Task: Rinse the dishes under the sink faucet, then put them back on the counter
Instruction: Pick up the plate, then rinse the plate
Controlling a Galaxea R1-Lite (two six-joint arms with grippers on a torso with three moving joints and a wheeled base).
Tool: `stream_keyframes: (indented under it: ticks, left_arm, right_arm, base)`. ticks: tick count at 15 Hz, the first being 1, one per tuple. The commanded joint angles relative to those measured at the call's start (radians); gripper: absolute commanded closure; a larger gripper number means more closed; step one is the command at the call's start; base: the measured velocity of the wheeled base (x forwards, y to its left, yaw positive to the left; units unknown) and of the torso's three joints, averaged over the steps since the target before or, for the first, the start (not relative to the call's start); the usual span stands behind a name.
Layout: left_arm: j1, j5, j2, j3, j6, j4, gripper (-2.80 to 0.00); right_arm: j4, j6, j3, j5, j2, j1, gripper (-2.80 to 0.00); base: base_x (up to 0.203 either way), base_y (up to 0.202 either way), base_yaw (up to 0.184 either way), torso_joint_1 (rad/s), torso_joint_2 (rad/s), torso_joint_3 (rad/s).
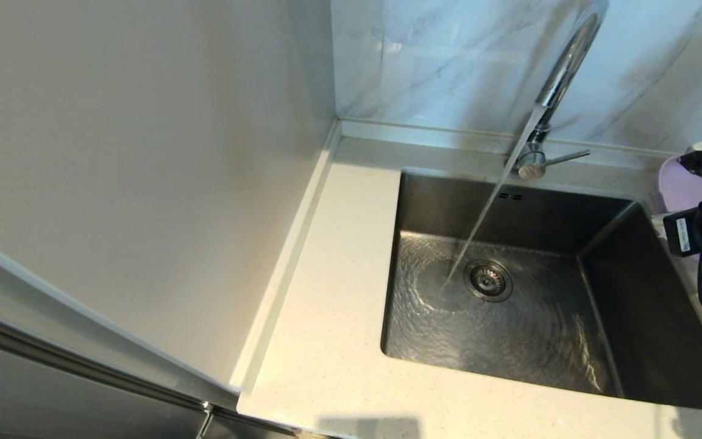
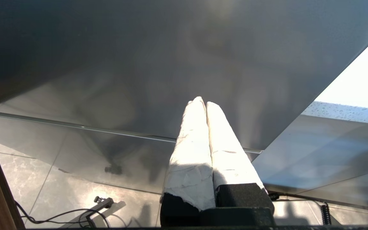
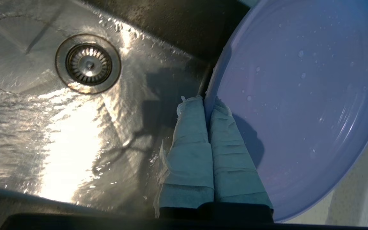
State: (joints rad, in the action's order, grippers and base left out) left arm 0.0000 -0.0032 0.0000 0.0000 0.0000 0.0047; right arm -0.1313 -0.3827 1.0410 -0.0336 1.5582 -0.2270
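Right gripper (image 3: pixel 209 105) pinches the rim of the wet lavender plate (image 3: pixel 299 95), fingers together on it, at the right edge of the sink (image 1: pixel 509 341) over the counter (image 1: pixel 326 341). The faucet (image 1: pixel 561 73) runs. Judged: plate just grasped, rinsing next, needing a carry over the sink to the water. Left gripper (image 2: pixel 204 103) hangs parked below the counter, fingers together on nothing

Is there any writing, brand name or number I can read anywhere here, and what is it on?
No text can be read in these pictures.
White label on the black right arm beside the lavender plate: it carries dark print, too small to read.
Sink faucet, sink, counter and drain strainer: no visible markings.
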Motion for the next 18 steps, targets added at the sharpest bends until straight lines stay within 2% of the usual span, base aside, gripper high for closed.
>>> stream_keyframes:
  ticks: [1,3,4,6,7,11,13,16,18]
  left_arm:
    - [0.0,0.0,0.0,0.0,0.0,0.0,0.0]
    - [0.0,0.0,0.0,0.0,0.0,0.0,0.0]
    - [0.0,0.0,0.0,0.0,0.0,0.0,0.0]
    - [0.0,0.0,0.0,0.0,0.0,0.0,0.0]
    - [0.0,0.0,0.0,0.0,0.0,0.0,0.0]
    - [0.0,0.0,0.0,0.0,0.0,0.0,0.0]
    - [0.0,-0.001,0.0,0.0,0.0,0.0,0.0]
    - [0.0,-0.001,0.0,0.0,0.0,0.0,0.0]
    - [0.0,0.0,0.0,0.0,0.0,0.0,0.0]
  right_arm:
    - [-0.001,-0.004,-0.066,-0.007,-0.104,-0.002,0.0]
    - [0.005,-0.003,-0.128,-0.025,-0.189,-0.002,0.0]
    - [0.019,-0.002,-0.159,-0.077,-0.238,-0.002,0.0]
    - [0.104,-0.004,-0.187,-0.287,-0.308,-0.001,0.0]
    - [0.194,-0.008,-0.171,-0.353,-0.325,0.012,0.0]
    - [0.653,-0.008,0.068,-0.4,-0.332,0.172,0.0]
    - [0.821,-0.009,0.182,-0.424,-0.292,0.276,0.0]
    - [0.904,-0.037,0.276,-0.428,-0.221,0.417,0.0]
    - [0.911,-0.138,0.297,-0.429,-0.187,0.455,0.0]
  base:
    - [0.0,0.0,0.0,0.0,0.0,0.0]
    - [0.0,0.0,0.0,0.0,0.0,0.0]
    - [0.0,0.0,0.0,0.0,0.0,0.0]
    - [0.0,0.0,0.0,0.0,0.0,0.0]
    - [0.0,0.0,0.0,0.0,0.0,0.0]
    - [0.0,0.0,0.0,0.0,0.0,0.0]
    - [0.0,0.0,0.0,0.0,0.0,0.0]
    - [0.0,0.0,0.0,0.0,0.0,0.0]
    - [0.0,0.0,0.0,0.0,0.0,0.0]
